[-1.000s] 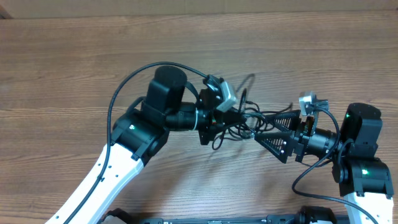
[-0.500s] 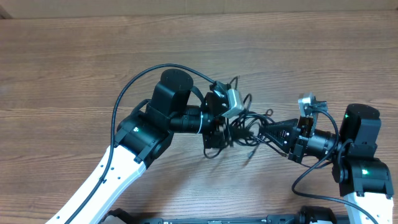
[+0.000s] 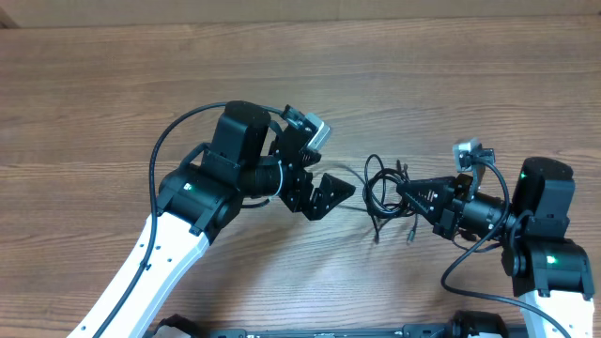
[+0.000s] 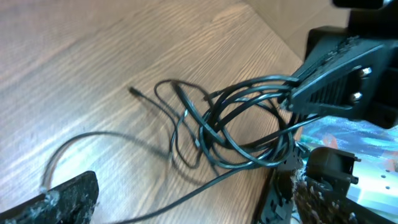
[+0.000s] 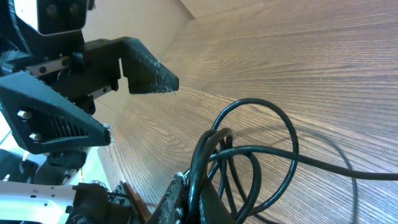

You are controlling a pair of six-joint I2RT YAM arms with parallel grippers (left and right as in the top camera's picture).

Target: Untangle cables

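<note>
- Cables [image 3: 383, 188], a knot of thin black loops, sat just right of centre in the overhead frame, with two loose plug ends trailing toward the lower edge.
- At centre-left, the left gripper [image 3: 317, 176] stood with its jaws spread wide and nothing between them. It was near the tangle but not touching it. The left wrist view showed one thin strand running across the wooden table [image 3: 113, 94] toward its fingers.
- At centre-right, the right gripper [image 3: 406, 191] was clamped tight on the bundle's right side. Several strands appeared to be pinched together at its tip rather than one.
- Risks, as judged: with only one side held, any pull to the right would likely drag the whole knot along instead of opening it.
- Gripping several loops at once could also cinch the tangle tighter.
- The stray strand near the left fingers might snag if that arm moved in carelessly.
</note>
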